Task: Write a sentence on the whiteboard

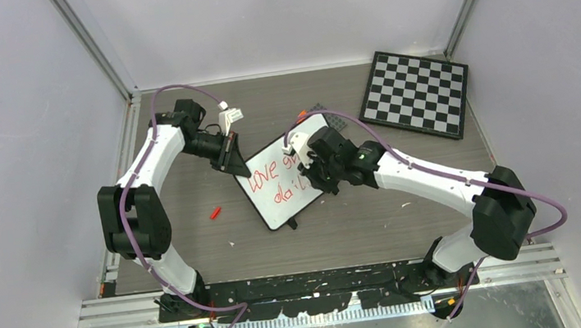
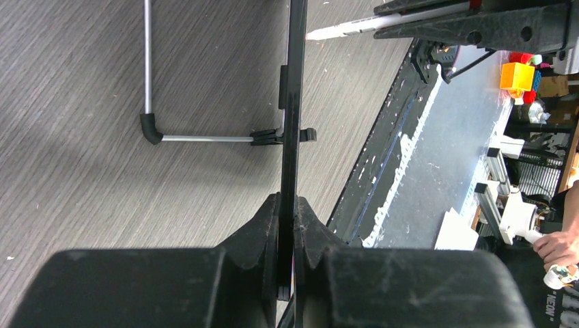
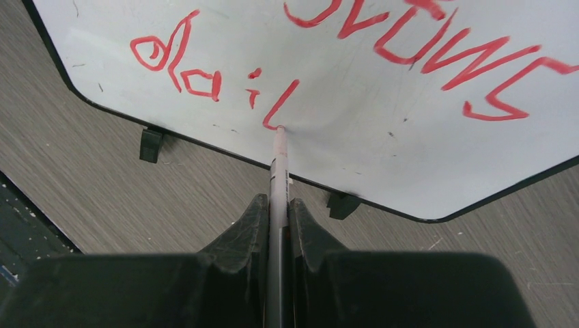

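Tabletop (image 1: 360, 222): grey wood-grain, walled on three sides, with both arm bases at its near edge.

Left arm (image 1: 156, 159): reaches up along the left edge, then bends in toward the middle. Right arm (image 1: 429, 177): reaches from the near right corner toward the middle.

Chessboard (image 1: 415, 94): black-and-white, lies flat in the far right corner, well apart from both arms.

Whiteboard (image 1: 278, 190): sits near the middle of the tabletop, turned diagonally to its edges. From the right wrist camera I see two of its small black feet resting on the wood.

Sentence (image 3: 205, 78): red marker, two lines. In the top view the upper line starts with "love"; the right arm hides the rest. From the right wrist I read "dail" on the lower line.

Left fingers (image 2: 278, 210): closed down to a narrow slit, clamping the whiteboard by its edge. The board shows edge-on between them in the left wrist view. In the top view this grip is at the board's left corner.

Right fingers (image 3: 265, 208): nearly closed, pinching the marker (image 3: 276, 164). Its pale barrel runs forward between them, and its tip touches the board at the foot of the "l".

Small red piece (image 1: 214, 213): lies loose on the tabletop between the left arm and the whiteboard, touching neither.
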`<state>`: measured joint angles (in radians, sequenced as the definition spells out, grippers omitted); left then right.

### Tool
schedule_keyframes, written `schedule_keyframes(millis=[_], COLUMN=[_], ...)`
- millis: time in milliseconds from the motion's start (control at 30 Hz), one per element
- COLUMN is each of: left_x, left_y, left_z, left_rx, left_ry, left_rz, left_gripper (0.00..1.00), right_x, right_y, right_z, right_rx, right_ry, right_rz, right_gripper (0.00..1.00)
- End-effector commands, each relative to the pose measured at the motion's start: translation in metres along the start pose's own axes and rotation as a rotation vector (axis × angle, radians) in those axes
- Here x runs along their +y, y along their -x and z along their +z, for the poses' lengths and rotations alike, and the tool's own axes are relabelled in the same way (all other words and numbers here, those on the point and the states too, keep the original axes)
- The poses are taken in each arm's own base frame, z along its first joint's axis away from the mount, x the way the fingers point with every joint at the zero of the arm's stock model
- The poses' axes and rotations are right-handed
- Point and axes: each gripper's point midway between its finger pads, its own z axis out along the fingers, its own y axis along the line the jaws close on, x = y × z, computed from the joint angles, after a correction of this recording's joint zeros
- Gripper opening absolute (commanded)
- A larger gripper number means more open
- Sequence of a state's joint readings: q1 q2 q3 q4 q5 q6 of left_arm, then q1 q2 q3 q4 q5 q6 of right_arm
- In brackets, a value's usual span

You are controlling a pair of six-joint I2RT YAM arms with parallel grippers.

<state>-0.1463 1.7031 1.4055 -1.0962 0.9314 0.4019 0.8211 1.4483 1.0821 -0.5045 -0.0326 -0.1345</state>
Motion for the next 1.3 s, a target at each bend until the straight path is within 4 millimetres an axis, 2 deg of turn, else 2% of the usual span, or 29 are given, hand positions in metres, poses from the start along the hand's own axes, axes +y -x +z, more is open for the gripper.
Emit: schedule_keyframes(millis=[0,133,533,967,1267], left_x=[0.007,0.006,0.008,0.009,0.01], left_y=[-0.006,-0.006,-0.007,-0.008,-0.009], left_z=[0.0,-0.001,0.0,0.001,0.001], left_rx=[0.029,0.03,0.034,0.036,0.037], left_ry=[0.057,0.06,0.059,0.059,0.062], left_rz=[0.019,0.022,0.023,0.023,0.022], left_gripper=[0.0,0.0,0.0,0.0,0.0], right_x=[-0.017,-0.018,-0.019,-0.017,-0.033], right_y=[0.045,0.047,0.036,0.015,0.035], right_z=[-0.028,-0.029,-0.008,-0.002,-0.014], right_rx=[-0.13,-0.13,-0.092,-0.046,-0.091], right_ry=[-0.08,-0.084,-0.081,-0.07,-0.114], right_rz=[-0.031,-0.034,-0.032,-0.021,-0.018], right_gripper=[0.0,0.0,0.0,0.0,0.0])
